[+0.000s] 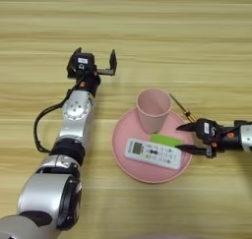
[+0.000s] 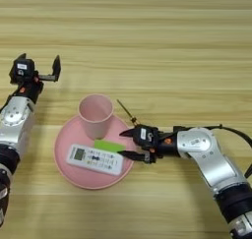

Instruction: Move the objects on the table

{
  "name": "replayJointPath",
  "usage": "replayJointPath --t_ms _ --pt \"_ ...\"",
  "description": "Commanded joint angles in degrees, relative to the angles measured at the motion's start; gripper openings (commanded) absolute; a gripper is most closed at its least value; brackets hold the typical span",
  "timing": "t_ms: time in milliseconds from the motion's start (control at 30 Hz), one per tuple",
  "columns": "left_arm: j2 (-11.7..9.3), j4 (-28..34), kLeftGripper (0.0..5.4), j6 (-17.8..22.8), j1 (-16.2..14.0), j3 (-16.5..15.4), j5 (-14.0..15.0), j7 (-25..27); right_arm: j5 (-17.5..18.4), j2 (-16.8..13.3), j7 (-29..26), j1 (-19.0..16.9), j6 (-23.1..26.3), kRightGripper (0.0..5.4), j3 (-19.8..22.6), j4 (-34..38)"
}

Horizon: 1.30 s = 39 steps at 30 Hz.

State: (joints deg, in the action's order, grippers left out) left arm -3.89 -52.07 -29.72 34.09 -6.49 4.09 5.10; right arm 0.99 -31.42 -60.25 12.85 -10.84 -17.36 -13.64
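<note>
While the right gripper (image 2: 127,144) is reaching in over the near-right rim of the plate (image 2: 66,171), its two black fingers are standing apart, holding nothing. Just ahead of its tips one green block (image 2: 109,145) is lying flat on the plate, partly covered by one white remote (image 2: 95,159) that is lying just nearer the camera. One pink cup (image 2: 96,116) is standing upright on the plate, beyond and to the left of the fingers. One screwdriver (image 2: 127,113) is lying on the table (image 2: 147,46) just behind the gripper; only its thin shaft and a sliver of orange handle are showing, the rest being hidden by the gripper body. The remote is showing a small screen and rows of buttons, but no writing on it can be read.

The left gripper (image 1: 93,61) is hovering over bare table, well to the left of the plate, with its fingers spread wide and empty. A small white label is sitting on its body, too small to read. The right arm is cut off by the edge in the left eye view.
</note>
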Motion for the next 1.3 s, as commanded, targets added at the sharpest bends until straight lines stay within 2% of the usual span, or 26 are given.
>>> replayJointPath --t_ms 33,233,633,1067,1300 --pt "0.1 -0.4 5.4 -0.5 0.8 0.2 -0.7 -0.3 -0.5 0.0 0.4 1.2 -0.9 3.21 0.3 -0.3" --pt "0.1 -0.6 5.4 -0.5 0.9 0.2 -0.7 -0.3 -0.1 0.1 0.8 1.2 -0.9 3.79 0.7 -0.1" --pt "0.1 -0.7 5.4 -0.5 0.9 0.3 -0.8 -0.3 1.1 -0.3 1.0 0.9 -0.8 5.36 2.3 0.8" --pt "0.2 -1.4 5.4 -0.5 1.4 0.2 -0.9 -0.5 3.9 -0.6 1.2 0.6 -0.1 5.39 5.7 2.0" --pt "0.3 -1.6 5.4 -0.6 1.6 0.2 -0.8 -0.6 6.3 -2.5 1.1 -1.6 0.6 5.39 9.1 4.1"
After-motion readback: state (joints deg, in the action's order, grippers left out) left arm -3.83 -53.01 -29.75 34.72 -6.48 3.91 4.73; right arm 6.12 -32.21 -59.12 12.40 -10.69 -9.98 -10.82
